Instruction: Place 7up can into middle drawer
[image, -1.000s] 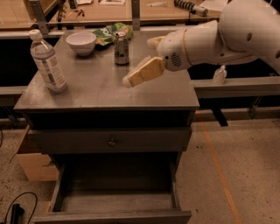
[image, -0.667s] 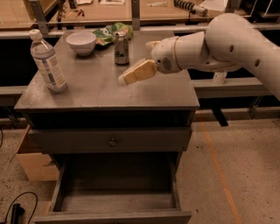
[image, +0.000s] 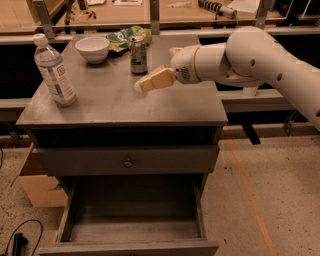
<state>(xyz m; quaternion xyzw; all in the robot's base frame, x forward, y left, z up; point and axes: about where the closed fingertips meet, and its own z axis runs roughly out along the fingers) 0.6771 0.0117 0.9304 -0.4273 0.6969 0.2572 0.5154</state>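
Gripper (image: 150, 81) hovers with 7up can (image: 138, 54) upright at its 11 o'clock, likely lining up a grasp; claw width indiscernible; middle drawer (image: 135, 230) open at 6 o'clock to receive.

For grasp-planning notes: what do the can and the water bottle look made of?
The 7up can looks metal: shiny silvery top. The water bottle looks clear plastic: see-through walls, white cap. The hand hovers beside the can.

A water bottle (image: 54, 70) stands left on the cabinet top (image: 115, 102), white bowl (image: 92, 49) and green packet (image: 119, 39) behind.
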